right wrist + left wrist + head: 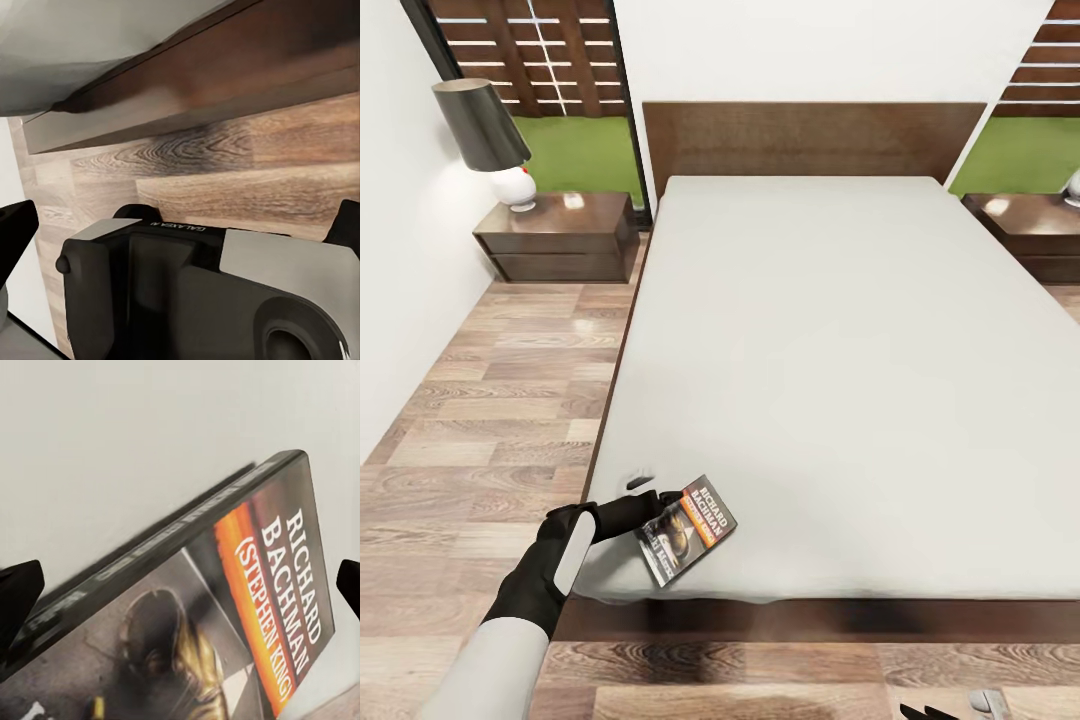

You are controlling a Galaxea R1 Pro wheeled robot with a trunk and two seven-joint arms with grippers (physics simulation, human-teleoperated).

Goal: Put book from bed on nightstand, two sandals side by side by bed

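Reaching in from the lower left of the head frame, the left gripper (652, 508) sits at the near-left corner of the large low bed with a plain light grey mattress (830, 360). Its black fingers (628, 505) are spread wide, one at each side edge of the left wrist frame, and the thin dark paperback book with an orange band and white "RICHARD BACHMAN" lettering (687, 528) lies between them. Contact between fingers and book cannot be confirmed. The book (217, 615) lies flat on the mattress, cover up, turned diagonally, near the bed's foot edge in the lower centre of the head frame.

Right gripper (184, 225): two black fingertips sit far apart at the side edges of the right wrist frame, holding nothing, above brown wood-plank floor (247, 172) and the dark brown bed frame (217, 75).

Upper left of the head frame: a small dark brown two-drawer nightstand (560, 240) carrying a white-based lamp with a dark shade (485, 125). A second nightstand (1030, 225) is at the right edge.
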